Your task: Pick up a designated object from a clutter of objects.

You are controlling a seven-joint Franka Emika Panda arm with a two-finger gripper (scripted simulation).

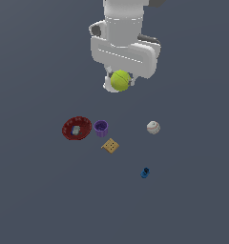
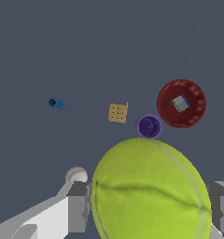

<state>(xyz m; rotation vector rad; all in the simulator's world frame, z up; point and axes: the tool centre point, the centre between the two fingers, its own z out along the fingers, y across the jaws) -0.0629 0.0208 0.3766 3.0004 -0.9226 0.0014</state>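
Note:
The yellow-green tennis ball [image 1: 120,80] is held in my gripper [image 1: 120,82], high above the grey floor. In the wrist view the ball [image 2: 151,191] fills the space between my two grey fingers [image 2: 77,207], which press on its sides. The gripper is shut on the ball. The rest of the clutter lies on the floor far below: a red ridged bowl [image 1: 77,128], a purple cup [image 1: 101,127], a tan square cracker [image 1: 110,146], a white baseball [image 1: 153,127] and a tiny blue piece [image 1: 145,172].
A small grey-blue item lies inside the red bowl [image 2: 181,103]. In the wrist view the cup [image 2: 148,126] stands close beside the bowl, the cracker [image 2: 117,113] and blue piece [image 2: 56,103] lie apart, and the baseball [image 2: 76,175] peeks past a finger.

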